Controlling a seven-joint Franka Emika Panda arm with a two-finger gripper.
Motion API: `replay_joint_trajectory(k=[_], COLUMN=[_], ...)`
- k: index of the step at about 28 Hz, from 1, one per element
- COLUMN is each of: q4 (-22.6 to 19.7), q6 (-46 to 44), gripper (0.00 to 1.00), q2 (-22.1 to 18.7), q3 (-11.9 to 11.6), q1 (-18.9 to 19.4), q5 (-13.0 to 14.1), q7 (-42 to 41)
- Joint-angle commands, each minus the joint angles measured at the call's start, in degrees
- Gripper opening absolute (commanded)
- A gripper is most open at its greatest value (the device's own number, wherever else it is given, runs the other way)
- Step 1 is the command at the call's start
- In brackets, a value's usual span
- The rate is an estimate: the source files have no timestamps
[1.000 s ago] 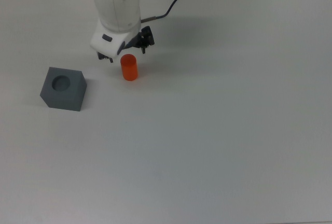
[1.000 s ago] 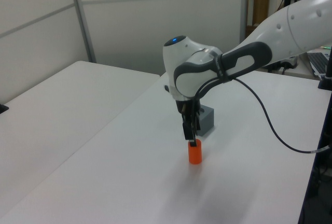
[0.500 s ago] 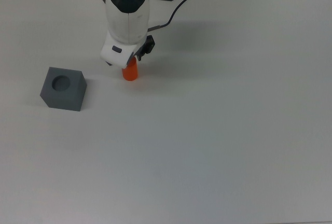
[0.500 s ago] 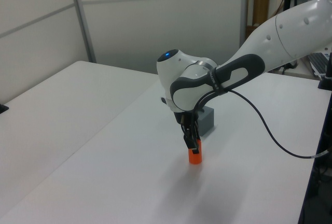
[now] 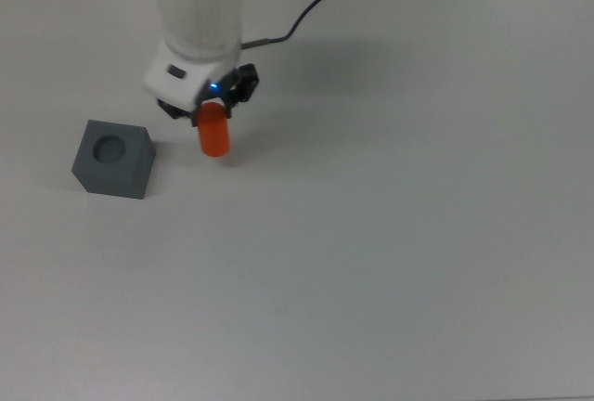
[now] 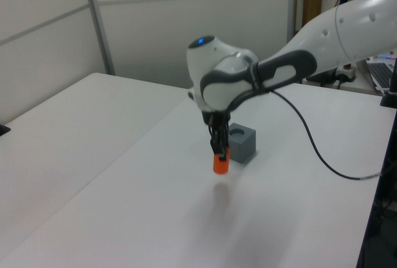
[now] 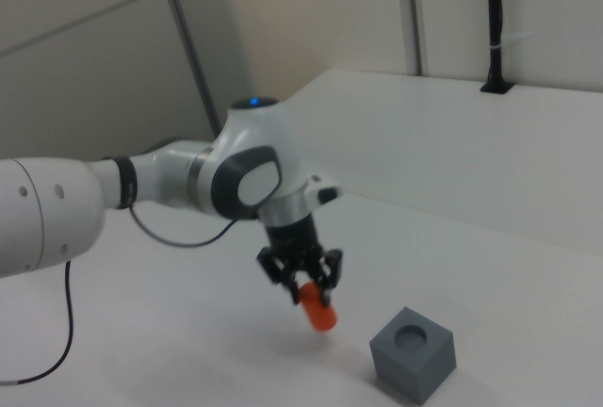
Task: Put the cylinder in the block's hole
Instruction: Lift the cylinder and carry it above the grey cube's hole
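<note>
Above the white table (image 5: 418, 234), the gripper (image 5: 209, 109) is clamped on the upper end of the cylinder (image 5: 214, 134), whose orange body hangs below the fingers, clear of the surface; in the left view a faint shadow lies on the tabletop under the cylinder (image 6: 220, 161), and in the right view the cylinder (image 7: 318, 310) tilts slightly as it hangs from the gripper (image 7: 303, 284). Seen from the top view, the block (image 5: 113, 158) sits on the table at about eight o'clock from the cylinder, near it but apart, its round hole facing up and empty. In the left view the block (image 6: 241, 142) stands just behind the gripper (image 6: 218, 149), toward one o'clock. In the right view the block (image 7: 414, 352) lies at four o'clock from the cylinder. A black cable (image 5: 306, 13) trails from the white arm (image 5: 197, 11) across the table.
</note>
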State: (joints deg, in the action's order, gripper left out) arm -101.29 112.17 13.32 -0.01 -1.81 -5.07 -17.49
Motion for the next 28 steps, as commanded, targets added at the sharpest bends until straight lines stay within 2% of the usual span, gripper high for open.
replay_joint_trajectory(k=[1,5,11,28], q4=[4.8,6.9,7.0,5.1], q6=[0.2,0.4,0.6,-1.1], gripper=[0.02,0.02,0.02,0.05], q2=[-1.2,-0.8,-0.5,0.1], q3=[-0.3,-0.3,-0.4,-0.4], q1=[-6.4,-10.4,-13.2,-13.5], q5=[3.8,3.9,3.8,3.3], q7=[-0.4,-0.6,-2.7,-2.9])
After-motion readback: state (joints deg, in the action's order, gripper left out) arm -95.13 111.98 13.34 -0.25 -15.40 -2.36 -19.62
